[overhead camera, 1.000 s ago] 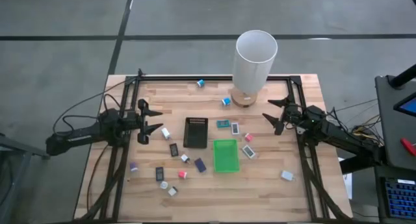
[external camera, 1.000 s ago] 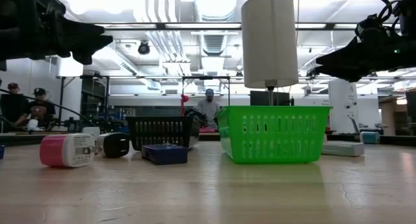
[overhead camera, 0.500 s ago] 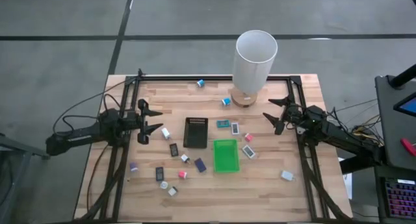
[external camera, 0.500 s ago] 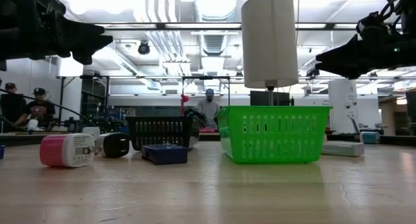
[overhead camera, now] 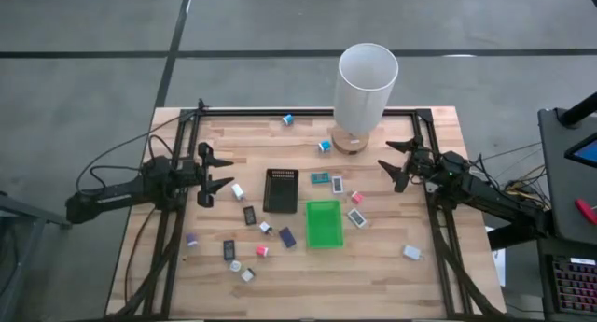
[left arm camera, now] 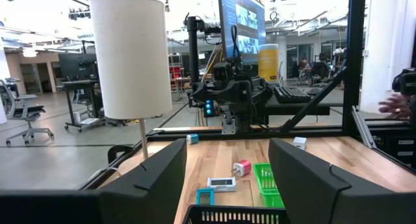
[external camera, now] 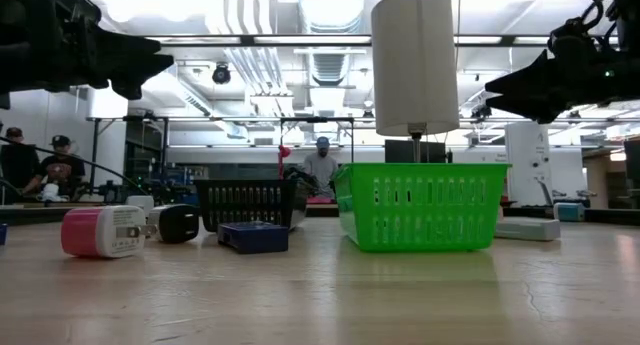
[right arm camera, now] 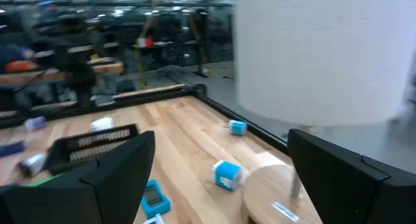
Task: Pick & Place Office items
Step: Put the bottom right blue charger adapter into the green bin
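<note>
High view: we are finding the office items (overhead camera: 264, 227) lying scattered around the green tray (overhead camera: 324, 223) at the worktop (overhead camera: 373, 266) centre. Left gripper (overhead camera: 213, 174) at nine o'clock and right gripper (overhead camera: 395, 166) at three are hovering spread, empty, apparently readying approaches.

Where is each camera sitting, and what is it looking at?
High: above, looking down on the table, both arms and trays.
Low: at tabletop height, facing the green tray; grippers hang above.
Left wrist: on the left arm, over its open fingers, facing the lamp.
Right wrist: on the right arm, over its open fingers.
All four show the lamp.
</note>
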### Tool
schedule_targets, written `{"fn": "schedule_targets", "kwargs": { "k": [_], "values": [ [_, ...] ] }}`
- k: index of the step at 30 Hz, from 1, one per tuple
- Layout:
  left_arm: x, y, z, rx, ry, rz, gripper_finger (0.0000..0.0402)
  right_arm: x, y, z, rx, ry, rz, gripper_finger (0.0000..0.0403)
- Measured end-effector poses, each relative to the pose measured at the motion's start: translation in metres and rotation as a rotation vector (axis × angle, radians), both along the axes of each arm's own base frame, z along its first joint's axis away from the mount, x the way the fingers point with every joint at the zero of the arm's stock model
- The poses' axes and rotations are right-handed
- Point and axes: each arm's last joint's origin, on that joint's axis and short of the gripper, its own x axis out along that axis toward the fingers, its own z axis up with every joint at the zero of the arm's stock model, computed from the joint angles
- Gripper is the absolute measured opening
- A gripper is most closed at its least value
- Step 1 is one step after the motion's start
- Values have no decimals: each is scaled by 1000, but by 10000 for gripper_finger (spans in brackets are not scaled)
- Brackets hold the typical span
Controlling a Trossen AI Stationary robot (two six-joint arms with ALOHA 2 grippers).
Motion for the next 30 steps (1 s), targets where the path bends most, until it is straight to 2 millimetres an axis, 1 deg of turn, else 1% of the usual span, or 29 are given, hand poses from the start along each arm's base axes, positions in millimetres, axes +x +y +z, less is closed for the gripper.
{"fn": "schedule_targets", "kwargs": {
  "k": [2,4,8,15,17,20,22,24,27,30],
  "values": [
    [0,0,0,0,0,0,225,-2,0,4,43,9,-22,346],
    [0,0,0,0,0,0,225,-4,1,8,78,57,-25,345],
    [0,0,0,0,0,0,225,-10,3,17,222,126,-63,347],
    [0,0,0,0,0,0,225,-20,3,40,460,157,-254,348],
    [0,0,0,0,0,0,225,-22,2,46,540,143,-326,349],
    [0,0,0,0,0,0,225,-21,0,57,661,60,-428,350],
    [0,0,0,0,0,1,225,-18,-3,63,681,48,-470,349],
    [0,1,0,-4,-1,29,225,-14,-5,72,650,81,-492,350],
    [0,2,0,-10,-3,72,225,-10,-7,85,587,211,-499,349],
    [0,3,0,-14,-3,101,225,-9,-7,99,601,324,-522,343]
  ]
}}
